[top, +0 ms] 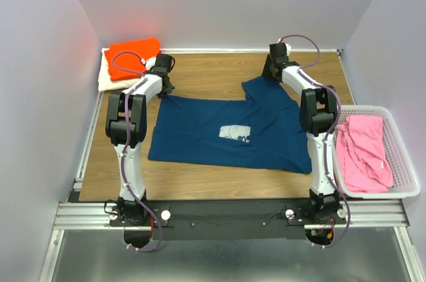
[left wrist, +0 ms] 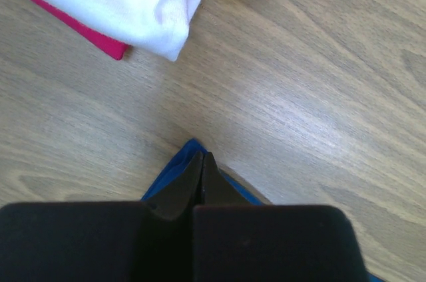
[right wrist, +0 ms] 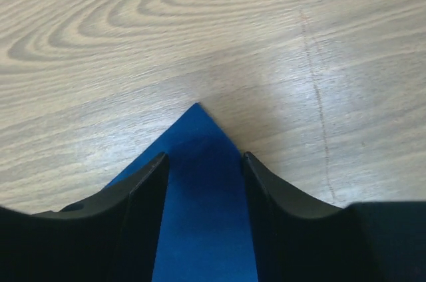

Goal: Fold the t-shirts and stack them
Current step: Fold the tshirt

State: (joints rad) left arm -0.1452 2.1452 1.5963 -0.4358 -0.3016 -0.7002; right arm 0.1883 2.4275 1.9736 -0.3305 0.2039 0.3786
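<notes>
Navy t-shirt (top: pixel 226 132) lies spread out at the centre of the table (top: pixel 213 72), with an arm at each of its far corners.
The left gripper (left wrist: pixel 202 161) is pressed closed, seemingly pinching the shirt's upper-left corner. The right gripper (right wrist: pixel 203 159) stands wide apart, straddling the upper-right corner without clamping it. The orange tee (top: pixel 133 56), cream-white tee (top: pixel 106 79) and red tee (left wrist: pixel 100 39) sit stacked at upper left, and the pink tee (top: pixel 363 152) lies in the basket (top: pixel 401 162) at right.

Navy blue t-shirt (top: pixel 200 132) with small white chest print (top: pixel 235 134); bright orange t-shirt (top: pixel 133 56); cream-white t-shirt (top: pixel 105 80); magenta-red t-shirt (left wrist: pixel 110 47); pink t-shirt (top: pixel 363 152); white mesh-pattern basket (top: pixel 405 162); light brown wood-grain table (top: pixel 206 72); white-and-black arms (top: pixel 132 162); pale lilac-grey walls (top: pixel 219 2).
</notes>
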